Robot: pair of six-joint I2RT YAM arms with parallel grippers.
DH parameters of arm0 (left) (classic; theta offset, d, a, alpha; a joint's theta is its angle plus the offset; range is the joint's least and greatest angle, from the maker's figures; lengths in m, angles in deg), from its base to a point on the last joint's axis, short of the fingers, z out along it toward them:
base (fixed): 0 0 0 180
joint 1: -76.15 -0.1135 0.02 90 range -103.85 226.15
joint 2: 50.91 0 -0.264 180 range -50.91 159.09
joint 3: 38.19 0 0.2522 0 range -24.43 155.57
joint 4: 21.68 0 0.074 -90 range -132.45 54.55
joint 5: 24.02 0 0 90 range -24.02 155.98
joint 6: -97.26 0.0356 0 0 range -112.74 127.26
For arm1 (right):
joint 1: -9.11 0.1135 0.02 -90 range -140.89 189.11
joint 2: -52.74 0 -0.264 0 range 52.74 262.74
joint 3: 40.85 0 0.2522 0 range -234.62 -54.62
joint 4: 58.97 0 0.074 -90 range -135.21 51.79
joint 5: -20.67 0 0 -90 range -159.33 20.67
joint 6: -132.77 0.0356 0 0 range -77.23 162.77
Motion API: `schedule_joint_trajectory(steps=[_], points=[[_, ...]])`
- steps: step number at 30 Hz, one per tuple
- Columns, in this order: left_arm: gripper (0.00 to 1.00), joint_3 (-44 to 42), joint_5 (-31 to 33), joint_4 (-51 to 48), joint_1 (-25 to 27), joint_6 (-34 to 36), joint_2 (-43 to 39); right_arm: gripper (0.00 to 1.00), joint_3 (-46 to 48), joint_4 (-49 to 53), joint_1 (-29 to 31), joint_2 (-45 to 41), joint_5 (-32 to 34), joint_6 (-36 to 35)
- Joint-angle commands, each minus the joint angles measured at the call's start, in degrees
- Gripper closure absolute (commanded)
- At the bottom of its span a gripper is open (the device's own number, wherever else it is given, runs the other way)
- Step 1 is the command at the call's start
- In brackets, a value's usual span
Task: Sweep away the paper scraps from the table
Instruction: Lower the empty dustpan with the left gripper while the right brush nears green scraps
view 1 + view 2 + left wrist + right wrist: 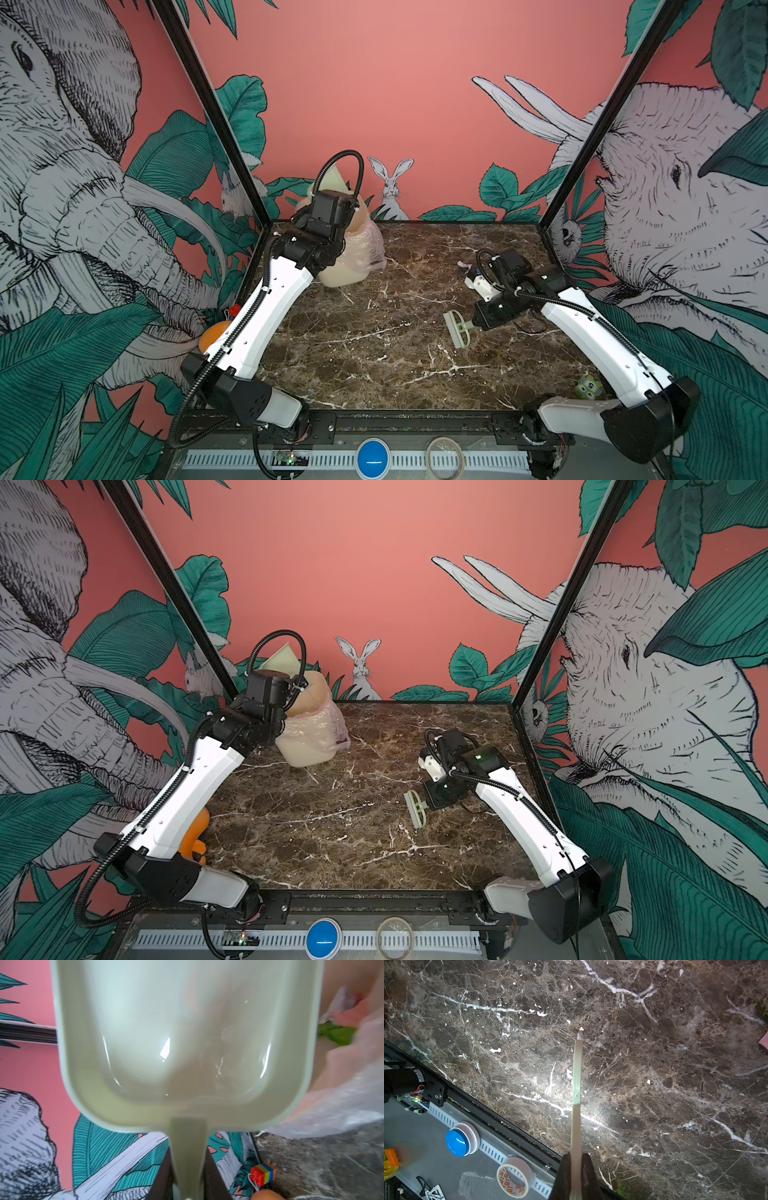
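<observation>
Beyond the front rail, with its blue button and tape roll, my right arm bends low over the right half of the table, forearm pointing inward. My right gripper is clamped tight on the handle of the pale green brush, held edge-on with its head toward mid-table; I cannot tell whether the bristles touch. 1 pink paper scrap lies just past that wrist. Farther off, at the far left corner, my left arm is raised, my left gripper pinching the dustpan handle between 2 fingers, the pan tilted up at the mouth of the cream bin with its clear liner, inside which a green paper scrap shows.
</observation>
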Motion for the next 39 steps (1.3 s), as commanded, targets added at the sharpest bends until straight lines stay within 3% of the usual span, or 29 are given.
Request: schedule_joint_trajectory(steps=[1,11,19,28,32,39], points=[[0.85,0.6,-6.0,-6.9,3.7,-9.9,-1.8,1.00,-2.0,2.4,-0.3,-0.3,1.9,-0.6],[0.85,-6.6,-14.1,-7.1,16.4,-22.1,-2.6,1.00,-6.1,9.4,-3.6,-0.9,12.1,-3.7],[0.84,-15.0,-25.1,-1.2,21.3,-27.0,-2.9,1.00,-9.1,11.7,-8.4,-0.3,22.9,-5.4],[0.83,-22.8,-36.4,5.0,22.6,-30.9,-2.1,1.00,-8.2,7.6,-14.5,4.8,35.5,-9.0],[0.83,-25.3,-37.7,6.5,23.2,-32.4,-1.2,1.00,-9.0,5.3,-15.7,9.2,40.5,-9.3],[0.83,-27.7,-39.2,7.8,23.6,-33.7,-0.8,1.00,-12.6,1.7,-18.0,17.7,43.2,-12.6]])
